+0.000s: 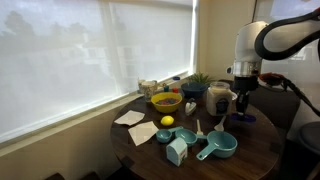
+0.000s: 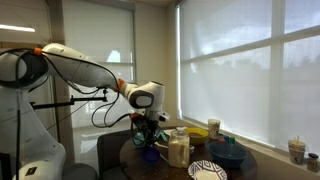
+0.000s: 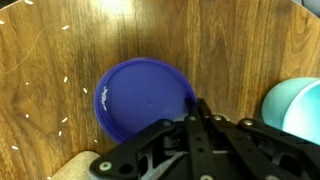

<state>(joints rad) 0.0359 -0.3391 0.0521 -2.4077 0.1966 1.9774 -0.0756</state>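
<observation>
Round wooden table [image 1: 256, 150], daylight through shaded windows [image 1: 80, 50].

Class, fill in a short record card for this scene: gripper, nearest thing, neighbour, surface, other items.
gripper: shut on the rim of the blue plate
nearest thing: blue plate, held in the gripper
neighbour: teal cup, beside the plate
surface: wooden table
other items: yellow bowl and small yellow fruit, farther off

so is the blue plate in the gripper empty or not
Not empty. In the wrist view the blue plate shows a few white grains near its left edge, though the gripper hides its lower right edge.
</observation>
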